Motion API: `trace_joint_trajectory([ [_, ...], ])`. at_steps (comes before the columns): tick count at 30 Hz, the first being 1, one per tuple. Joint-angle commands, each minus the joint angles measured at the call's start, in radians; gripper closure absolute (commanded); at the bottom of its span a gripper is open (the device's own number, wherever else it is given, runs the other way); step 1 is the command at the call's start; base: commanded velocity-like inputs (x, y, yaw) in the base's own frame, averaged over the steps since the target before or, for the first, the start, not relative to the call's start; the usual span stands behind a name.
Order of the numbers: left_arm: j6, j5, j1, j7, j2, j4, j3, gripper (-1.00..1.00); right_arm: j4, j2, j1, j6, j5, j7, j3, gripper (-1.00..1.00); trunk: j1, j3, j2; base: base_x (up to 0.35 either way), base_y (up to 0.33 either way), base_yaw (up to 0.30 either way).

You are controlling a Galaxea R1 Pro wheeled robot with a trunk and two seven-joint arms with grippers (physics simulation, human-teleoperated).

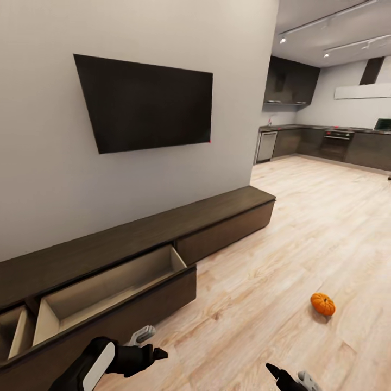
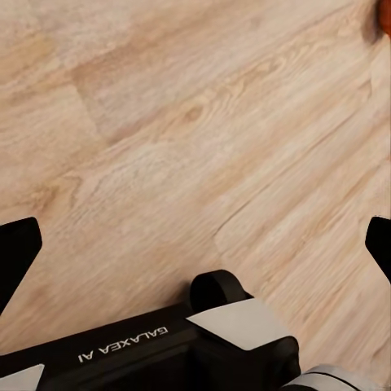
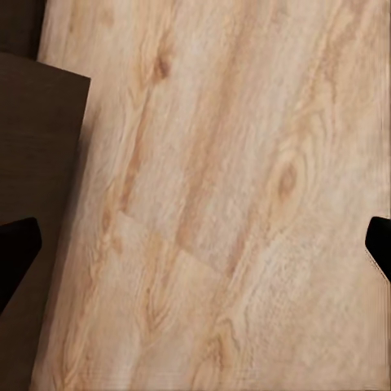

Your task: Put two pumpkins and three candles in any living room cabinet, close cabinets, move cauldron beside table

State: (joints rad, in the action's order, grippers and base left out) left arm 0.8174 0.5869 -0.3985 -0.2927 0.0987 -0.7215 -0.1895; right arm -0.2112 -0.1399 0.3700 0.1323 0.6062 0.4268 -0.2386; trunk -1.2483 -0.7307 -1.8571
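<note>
One pumpkin (image 1: 322, 304) in the head view: small, round, orange, ribbed sides, lying on the wood floor (image 1: 304, 233) off to the robot's right, well apart from the cabinet (image 1: 163, 233). A sliver of orange also clips the edge of the left wrist view (image 2: 384, 15), prob the same pumpkin but can't tell for sure.

Cabinet is the long low dark brown unit along the wall (image 1: 43, 136). One wide drawer (image 1: 117, 290) is pulled out w/ pale beige insides, nothing in it that I can see. A 2nd open compartment (image 1: 13, 328) shows at the far left edge, only partly in frame. The section further right has a flat handle-less front, shut.

Only readable writing: "GALAXEA AI" on the robot's body in the left wrist view (image 2: 122, 344), upside down there.

Left gripper (image 1: 149, 347) is low in the head view, just in front of the open drawer's front; in its wrist cam the jaws sit wide apart w/ bare floor between. Right gripper (image 1: 288, 377) pokes in at the bottom edge; jaws also wide apart in its wrist cam, over floor w/ a dark brown cabinet corner (image 3: 37, 163) beside.

Further out: 1 black TV (image 1: 146, 103) on the wall, grey kitchen units (image 1: 326, 144) at the back, 2 ceiling spots lit.
</note>
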Motion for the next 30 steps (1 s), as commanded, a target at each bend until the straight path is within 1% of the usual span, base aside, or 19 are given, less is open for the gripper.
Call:
trace_joint_trajectory([
  [1, 0.002, -0.002, 0.000, -0.004, 0.001, -0.001, -0.002, -1.00, 0.000, 0.000, 0.001, 0.009, 0.008, 0.003, -0.004, -1.00, 0.000, -0.002, 0.000, 0.000, 0.000, -0.257],
  [10, -0.001, -0.006, 0.000, -0.004, 0.000, 0.008, -0.004, -1.00, 0.001, -0.001, 0.001, 0.009, 0.009, 0.003, -0.005, -1.00, 0.000, -0.005, 0.000, 0.002, 0.000, -0.265],
  [13, -0.046, -0.008, 0.000, -0.005, 0.000, 0.025, -0.005, -1.00, 0.001, -0.001, 0.001, 0.009, 0.009, 0.003, -0.005, -1.00, 0.000, -0.005, 0.000, 0.116, -0.007, -0.277],
  [16, -0.078, -0.007, 0.000, -0.004, 0.000, 0.036, -0.009, -1.00, 0.001, -0.001, 0.001, 0.009, 0.009, 0.003, -0.005, -1.00, 0.000, -0.005, 0.000, 0.224, -0.085, -0.279],
  [21, -0.093, -0.007, 0.000, -0.003, 0.000, 0.041, -0.038, -1.00, 0.000, 0.000, 0.001, 0.011, 0.009, 0.003, -0.005, -1.00, 0.000, -0.005, 0.000, 0.276, -0.157, -0.233],
  [30, -0.095, -0.008, 0.000, -0.003, -0.001, 0.042, -0.048, -1.00, 0.000, 0.000, 0.001, 0.010, 0.008, 0.003, -0.005, -1.00, 0.000, -0.005, 0.000, 0.287, -0.174, -0.035],
])
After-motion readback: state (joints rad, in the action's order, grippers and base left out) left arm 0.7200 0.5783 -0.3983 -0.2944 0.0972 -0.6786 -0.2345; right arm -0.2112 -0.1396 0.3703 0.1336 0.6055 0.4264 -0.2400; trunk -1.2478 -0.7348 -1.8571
